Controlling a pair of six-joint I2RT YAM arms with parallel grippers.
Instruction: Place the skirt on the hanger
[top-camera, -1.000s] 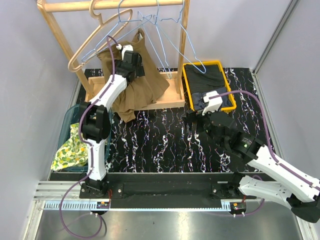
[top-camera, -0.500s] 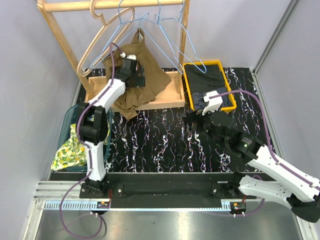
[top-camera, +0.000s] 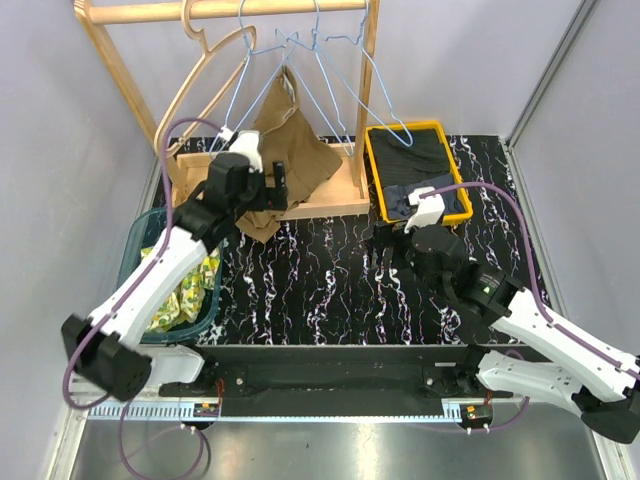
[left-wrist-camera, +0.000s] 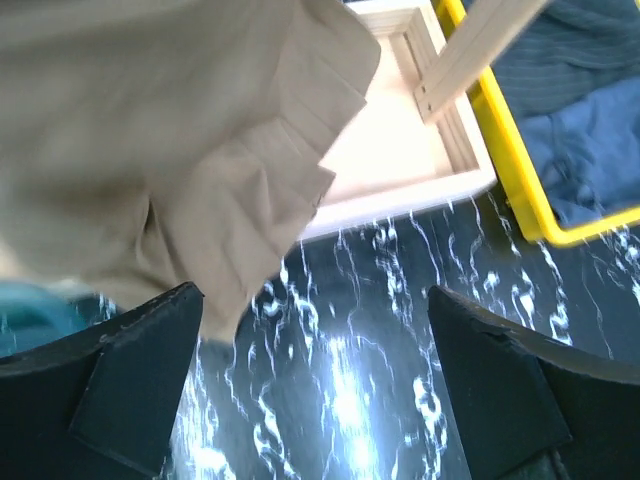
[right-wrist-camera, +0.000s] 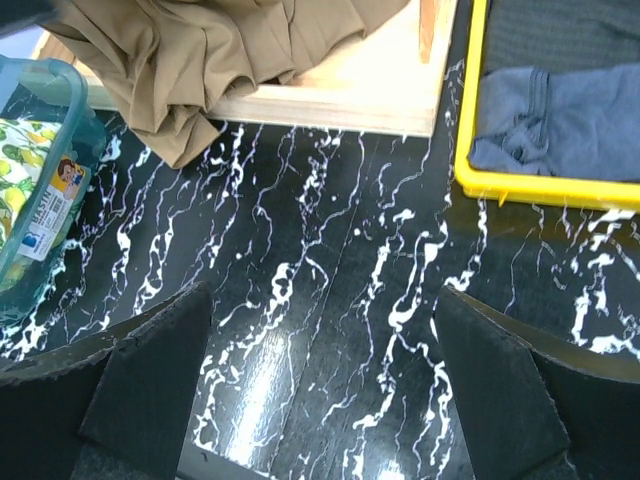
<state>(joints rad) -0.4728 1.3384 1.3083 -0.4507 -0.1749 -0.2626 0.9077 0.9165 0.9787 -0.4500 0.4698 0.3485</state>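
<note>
The brown skirt (top-camera: 295, 150) hangs from the blue wire hangers (top-camera: 330, 75) on the wooden rack, and its lower folds bunch on the rack's base (top-camera: 330, 205). My left gripper (top-camera: 272, 190) is open and empty, just in front of the skirt's lower edge. In the left wrist view the skirt (left-wrist-camera: 150, 130) fills the upper left, above the gripper (left-wrist-camera: 315, 400). My right gripper (top-camera: 385, 245) is open and empty over the black marbled table. The right wrist view shows the skirt (right-wrist-camera: 220, 60) ahead of the gripper (right-wrist-camera: 320, 400).
A wooden hanger (top-camera: 190, 85) hangs left of the wire ones. A yellow tray (top-camera: 372, 175) with dark and blue clothes (right-wrist-camera: 560, 120) stands right of the rack. A teal bin (top-camera: 135, 245) with a yellow-green patterned cloth (top-camera: 180, 290) is at the left.
My left gripper has let go of the skirt and drawn back and up from the hangers. The skirt stays hanging. The right arm has barely moved.
</note>
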